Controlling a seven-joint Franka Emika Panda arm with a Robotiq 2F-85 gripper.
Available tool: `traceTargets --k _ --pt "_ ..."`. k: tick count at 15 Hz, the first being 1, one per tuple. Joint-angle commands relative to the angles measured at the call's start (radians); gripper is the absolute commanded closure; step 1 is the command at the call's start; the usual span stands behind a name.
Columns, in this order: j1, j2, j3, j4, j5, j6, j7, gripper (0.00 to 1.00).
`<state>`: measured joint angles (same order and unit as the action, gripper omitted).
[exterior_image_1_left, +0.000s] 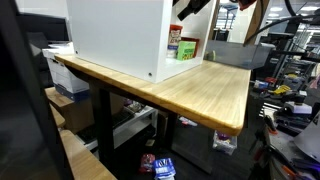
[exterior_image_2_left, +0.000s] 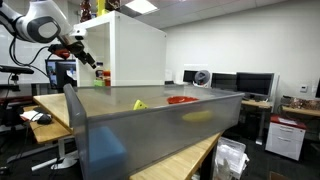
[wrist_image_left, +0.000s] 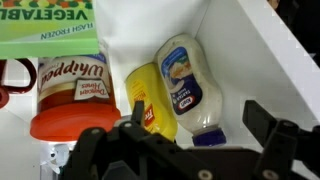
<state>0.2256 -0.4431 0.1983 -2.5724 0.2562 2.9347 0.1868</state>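
Wrist view: my gripper (wrist_image_left: 190, 145) fills the bottom edge, looking into a white compartment stocked with groceries.
Gripper state: my jaws are spread as wide as they go, with nothing between them and nothing held.
Fingers: my dark fingers (wrist_image_left: 262, 122) frame the lower corners, clear of every item.
Nearest thing: a white mayonnaise bottle (wrist_image_left: 187, 85) with a blue label stands just beyond the gap between my fingers, its cap end toward me, untouched.
Beside it: a yellow mustard bottle (wrist_image_left: 152, 102) sits close against the mayonnaise bottle; I cannot tell whether the two touch.
Next along: a peanut butter jar (wrist_image_left: 70, 85) with an orange lid stands on the mustard bottle's far side, near it.
Behind the jar: a green box (wrist_image_left: 45, 25) of frozen vegetables runs along the top edge.
Enclosure: a white wall (wrist_image_left: 250, 50) closes the compartment on the mayonnaise bottle's side.
Exterior views: my white arm (exterior_image_2_left: 42, 24) reaches to the open side of a white cabinet (exterior_image_2_left: 135, 45), which stands on a wooden table (exterior_image_1_left: 210, 90).
Foreground: a grey bin (exterior_image_2_left: 160, 125) sits well apart from me, on the near side of the cabinet.
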Motion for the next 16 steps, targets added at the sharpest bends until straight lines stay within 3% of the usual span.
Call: traceTargets --k 1,11,16 --pt "0.026 0.014 -0.026 0.0 0.01 0.064 -0.005 0.0" --pt "0.088 0.119 -0.094 0.098 0.019 0.091 -0.03 0.0" --pt "0.079 0.172 -0.09 0.142 0.007 0.116 -0.003 0.0"
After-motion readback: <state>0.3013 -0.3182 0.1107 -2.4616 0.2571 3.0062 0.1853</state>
